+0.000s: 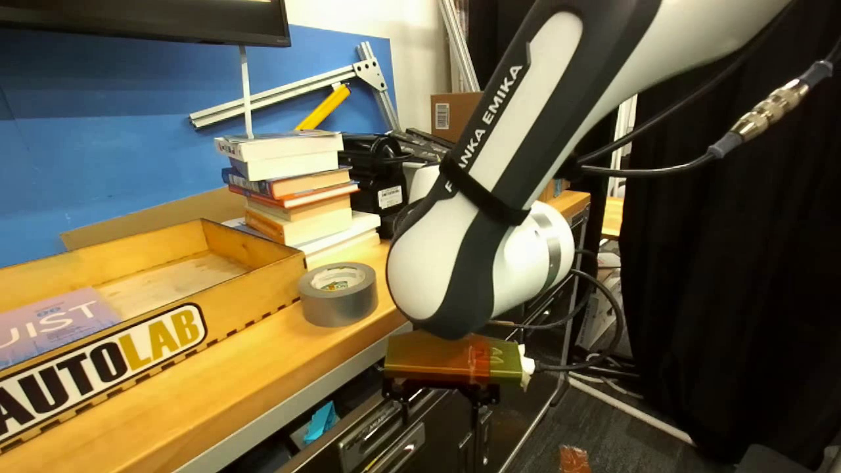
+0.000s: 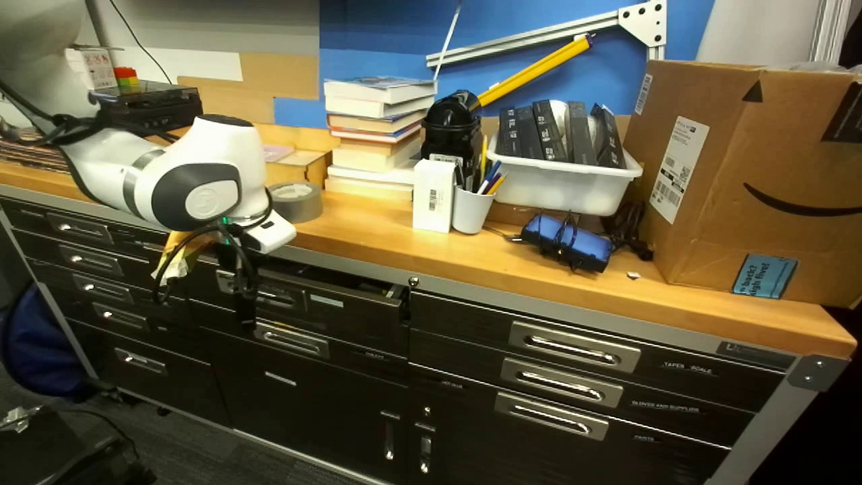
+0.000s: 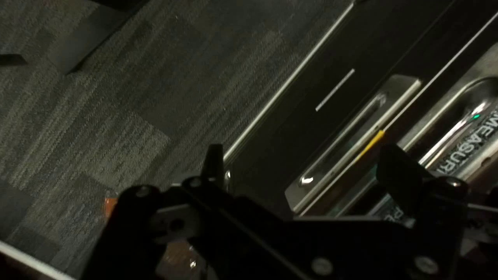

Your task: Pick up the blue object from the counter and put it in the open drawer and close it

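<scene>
The blue object (image 1: 321, 421) is a small light-blue piece lying inside the open drawer (image 1: 309, 455). It is hidden in the wrist view and in an exterior view where the drawer front (image 2: 360, 320) stands a little out from the bench. The counter (image 1: 263, 384) is a light-wood worktop above the drawer; it also shows in an exterior view (image 2: 377, 236). My gripper (image 1: 440, 427) points down in front of the drawer's outer face, by its metal handle (image 1: 374, 427). In the wrist view, the gripper (image 3: 301, 153) has its fingers wide apart with nothing between them.
A wooden AUTOLAB tray (image 1: 250, 279), a grey tape roll (image 1: 338, 305) and a book stack (image 1: 295, 190) stand on the counter. Another drawer handle (image 3: 354, 144) with a yellow strip lies below. A large cardboard box (image 2: 754, 182) stands at the counter's far end.
</scene>
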`<state>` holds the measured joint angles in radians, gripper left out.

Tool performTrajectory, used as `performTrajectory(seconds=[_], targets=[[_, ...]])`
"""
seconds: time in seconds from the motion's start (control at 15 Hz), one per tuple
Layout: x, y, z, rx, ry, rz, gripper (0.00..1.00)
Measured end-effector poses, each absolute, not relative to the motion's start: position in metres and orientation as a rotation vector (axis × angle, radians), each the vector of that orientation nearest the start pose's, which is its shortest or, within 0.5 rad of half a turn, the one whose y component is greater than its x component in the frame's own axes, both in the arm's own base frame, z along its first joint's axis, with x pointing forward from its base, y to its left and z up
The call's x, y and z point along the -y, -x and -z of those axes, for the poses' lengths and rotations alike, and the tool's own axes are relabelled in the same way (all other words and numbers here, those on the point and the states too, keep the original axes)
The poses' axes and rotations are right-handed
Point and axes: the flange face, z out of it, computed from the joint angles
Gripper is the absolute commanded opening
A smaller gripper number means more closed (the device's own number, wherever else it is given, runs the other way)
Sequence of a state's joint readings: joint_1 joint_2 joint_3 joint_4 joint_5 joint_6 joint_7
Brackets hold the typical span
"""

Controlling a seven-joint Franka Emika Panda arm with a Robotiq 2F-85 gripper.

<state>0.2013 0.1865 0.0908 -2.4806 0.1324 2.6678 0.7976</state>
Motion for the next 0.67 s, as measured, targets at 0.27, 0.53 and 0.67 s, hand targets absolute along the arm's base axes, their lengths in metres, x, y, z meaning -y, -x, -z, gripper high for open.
performTrajectory(seconds=[0.27, 0.53, 0.67], targets=[[-0.138, -0.468, -0.218, -1.077, 2.917, 0.201, 1.0], [-0.125, -0.477, -0.223, -1.218, 2.894, 0.416, 1.0], [-0.125, -0.474, -0.222, -1.284, 2.882, 0.486, 1.0]])
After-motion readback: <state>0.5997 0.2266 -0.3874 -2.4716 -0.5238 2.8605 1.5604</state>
